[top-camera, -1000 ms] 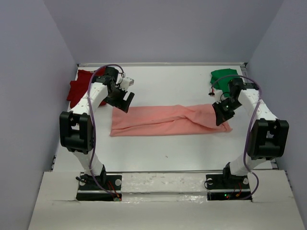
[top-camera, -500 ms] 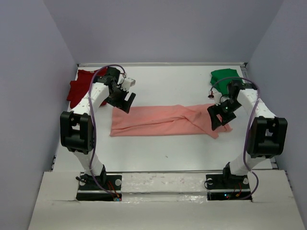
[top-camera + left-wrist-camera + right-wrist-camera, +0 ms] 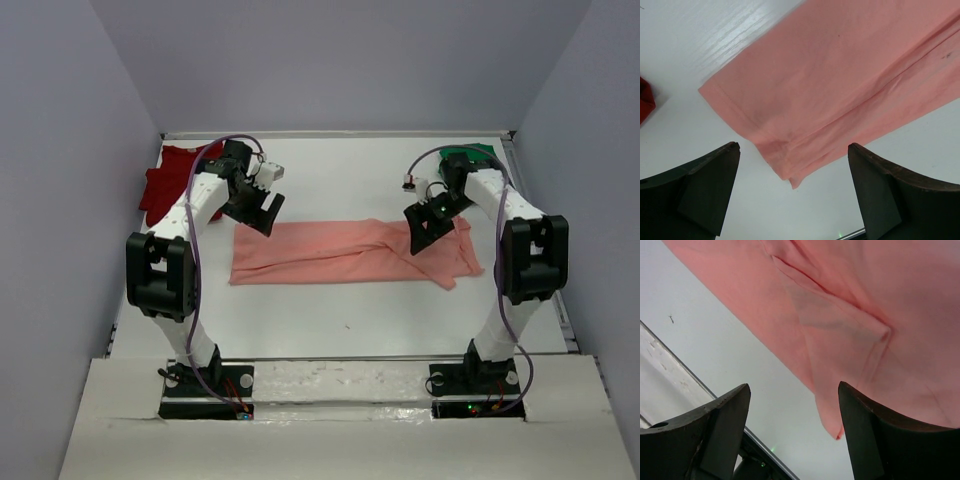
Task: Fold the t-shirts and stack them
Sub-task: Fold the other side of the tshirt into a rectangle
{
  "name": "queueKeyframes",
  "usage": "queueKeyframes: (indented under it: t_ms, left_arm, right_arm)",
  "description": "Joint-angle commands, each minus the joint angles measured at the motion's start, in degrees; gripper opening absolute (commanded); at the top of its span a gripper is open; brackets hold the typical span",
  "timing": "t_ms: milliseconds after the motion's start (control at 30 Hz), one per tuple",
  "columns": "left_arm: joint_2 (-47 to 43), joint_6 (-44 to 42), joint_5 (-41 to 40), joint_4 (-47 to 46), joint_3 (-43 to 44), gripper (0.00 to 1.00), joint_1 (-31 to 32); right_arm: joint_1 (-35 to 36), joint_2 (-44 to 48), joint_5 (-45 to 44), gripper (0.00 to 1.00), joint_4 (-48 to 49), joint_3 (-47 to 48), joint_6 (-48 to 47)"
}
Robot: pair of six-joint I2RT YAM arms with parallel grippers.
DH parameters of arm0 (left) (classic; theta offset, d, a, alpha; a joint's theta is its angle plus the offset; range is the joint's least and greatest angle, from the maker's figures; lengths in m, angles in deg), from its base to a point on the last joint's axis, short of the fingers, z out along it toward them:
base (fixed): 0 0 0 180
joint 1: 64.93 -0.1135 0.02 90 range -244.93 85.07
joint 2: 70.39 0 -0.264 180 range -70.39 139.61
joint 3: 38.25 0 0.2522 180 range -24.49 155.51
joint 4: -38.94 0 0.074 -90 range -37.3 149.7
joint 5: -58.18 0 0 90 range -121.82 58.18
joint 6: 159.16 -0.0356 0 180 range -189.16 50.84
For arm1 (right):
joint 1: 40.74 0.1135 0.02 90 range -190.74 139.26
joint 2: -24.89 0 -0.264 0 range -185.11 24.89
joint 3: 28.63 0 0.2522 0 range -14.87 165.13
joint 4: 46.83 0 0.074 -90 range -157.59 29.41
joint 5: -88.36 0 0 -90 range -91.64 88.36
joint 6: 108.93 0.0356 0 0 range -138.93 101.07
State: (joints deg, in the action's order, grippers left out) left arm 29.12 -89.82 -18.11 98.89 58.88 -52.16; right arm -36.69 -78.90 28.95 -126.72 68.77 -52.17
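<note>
Across the middle of the worktop [image 3: 340, 320]: salmon-pink t-shirt [image 3: 340, 255], folded into a long strip. Looks soft, light, floppy, so worth pinching at an end hem. Hovering over its ends, jaws apart and empty: left gripper [image 3: 792, 150], right gripper [image 3: 794, 387]. Far corners: dark red t-shirt [image 3: 160, 185] left, green t-shirt [image 3: 475, 152] right.

Open tabletop [image 3: 340, 320] nearside of the salmon-pink shirt [image 3: 330, 252]; dark red shirt [image 3: 160, 185] and wall [image 3: 70, 200] seemingly crowd the left arm [image 3: 195, 205].
</note>
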Motion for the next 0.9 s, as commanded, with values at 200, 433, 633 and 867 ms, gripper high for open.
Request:
queueKeyframes:
  t_ms: [200, 433, 633, 867]
  left_arm:
    - [-1.77, -0.25, 1.58, -1.02, -3.12, 0.99, 0.32]
    - [-2.38, -0.34, 1.4, -1.46, -4.18, 0.99, 0.32]
    - [-2.12, -0.17, 1.67, -1.46, -3.92, 0.99, 0.23]
    - [-2.47, -0.34, 1.58, -1.46, -4.36, 0.99, 0.23]
  right_arm:
    - [5.7, -9.41, 5.09, 0.76, 3.46, 6.62, -1.83]
    - [5.7, -11.17, 3.78, 0.76, 2.94, 10.75, -1.84]
    - [5.7, -11.26, 1.15, 0.76, 2.58, 12.96, -2.01]
    - [5.7, -11.79, -1.76, 0.77, 3.64, 11.55, -2.71]
